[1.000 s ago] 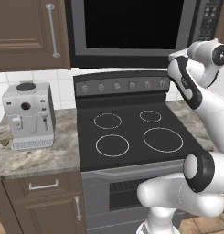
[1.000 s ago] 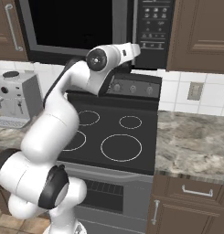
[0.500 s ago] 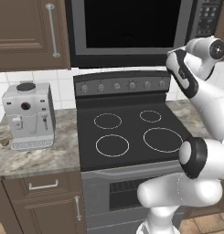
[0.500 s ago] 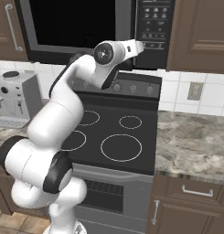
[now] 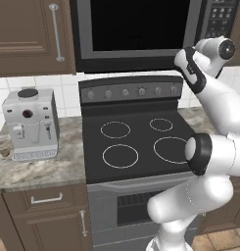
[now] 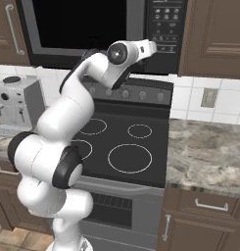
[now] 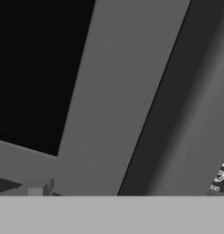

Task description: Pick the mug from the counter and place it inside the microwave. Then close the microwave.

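The microwave (image 5: pixel 136 29) hangs above the stove, its dark glass door flush with the front. My arm reaches up to it. The gripper (image 6: pixel 153 46) is open and holds nothing, close against the strip between the door and the button panel (image 6: pixel 165 22). The hand view looks closely at the microwave's door glass (image 7: pixel 35 68), its grey frame (image 7: pixel 118 100) and a corner of the button panel (image 7: pixel 219 176). The mug is out of view. The granite counter (image 5: pixel 43 169) lies left of the stove and continues on its right (image 6: pixel 204 147).
A silver-grey coffee machine (image 5: pixel 31 125) stands on the left counter, with a small brownish object (image 5: pixel 4 153) beside it. The black stovetop (image 5: pixel 136 142) lies under the microwave. Wooden cabinets (image 5: pixel 28 34) flank the microwave, and a drawer (image 6: pixel 209 206) sits under the right counter.
The arm has lifted the hand up and toward the microwave's right side. The gripper has stayed open.
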